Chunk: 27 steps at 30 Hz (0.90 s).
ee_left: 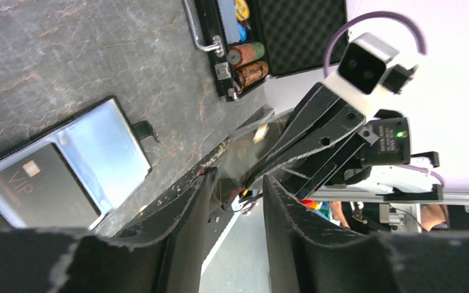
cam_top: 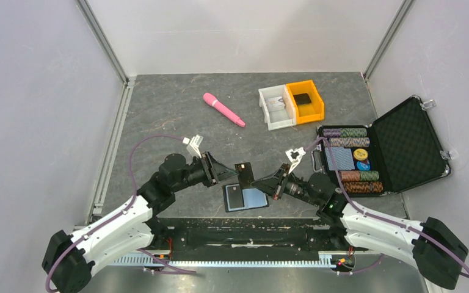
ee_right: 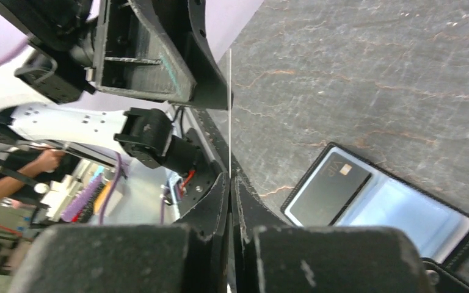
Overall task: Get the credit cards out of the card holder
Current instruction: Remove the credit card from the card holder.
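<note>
card holder (cam_top: pixel 255 199): laid open and flat on the table (cam_top: pixel 159 110) at 6 o'clock, between the two arms; a black VIP card (cam_top: pixel 234 196) is seated in its 9 o'clock panel
right gripper (cam_top: pixel 258 182): clamped on a second black card (cam_top: pixel 243 170), held off the table at the holder's 12 o'clock
left gripper (cam_top: pixel 227 171): fingers spread, nothing held, just beside that card at its 9 o'clock
briefcase (cam_top: pixel 403 143): lid raised, at 3 o'clock
</note>
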{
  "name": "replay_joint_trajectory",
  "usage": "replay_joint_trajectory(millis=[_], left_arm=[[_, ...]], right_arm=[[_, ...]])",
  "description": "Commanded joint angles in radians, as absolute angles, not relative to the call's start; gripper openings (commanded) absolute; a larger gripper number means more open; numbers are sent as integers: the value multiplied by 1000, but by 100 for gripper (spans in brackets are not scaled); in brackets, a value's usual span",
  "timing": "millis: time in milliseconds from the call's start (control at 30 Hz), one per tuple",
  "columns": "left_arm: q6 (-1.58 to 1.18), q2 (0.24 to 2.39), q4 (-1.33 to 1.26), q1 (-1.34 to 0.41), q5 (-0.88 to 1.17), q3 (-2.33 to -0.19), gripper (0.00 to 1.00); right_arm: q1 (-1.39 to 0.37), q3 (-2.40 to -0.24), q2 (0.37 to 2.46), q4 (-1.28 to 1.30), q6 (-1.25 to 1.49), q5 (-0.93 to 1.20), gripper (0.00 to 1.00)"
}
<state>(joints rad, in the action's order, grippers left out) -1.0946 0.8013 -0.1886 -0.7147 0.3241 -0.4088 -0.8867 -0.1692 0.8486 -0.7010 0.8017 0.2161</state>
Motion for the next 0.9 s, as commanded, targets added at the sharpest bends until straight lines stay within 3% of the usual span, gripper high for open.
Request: replay_joint_trajectory(millis=[0, 167, 433, 533, 800, 867], left_arm=[[-967, 766, 10, -712, 371, -510, 51], [-829, 814, 160, -712, 462, -620, 66], [-638, 916, 337, -712, 588, -777, 66], [-581, 906, 404, -712, 587, -813, 63], [-541, 913, 429, -712, 669, -832, 37], [-506, 927, 466, -713, 680, -846, 36]], right_arm=[[-868, -295, 806, -485, 555, 304, 0], [-862, -441, 870, -263, 351, 498, 0], [-863, -511, 898, -185, 297, 627, 0], [-862, -522, 896, -149, 285, 635, 0], [-859, -537, 902, -116, 275, 654, 0], [-860, -540, 905, -114, 276, 657, 0]])
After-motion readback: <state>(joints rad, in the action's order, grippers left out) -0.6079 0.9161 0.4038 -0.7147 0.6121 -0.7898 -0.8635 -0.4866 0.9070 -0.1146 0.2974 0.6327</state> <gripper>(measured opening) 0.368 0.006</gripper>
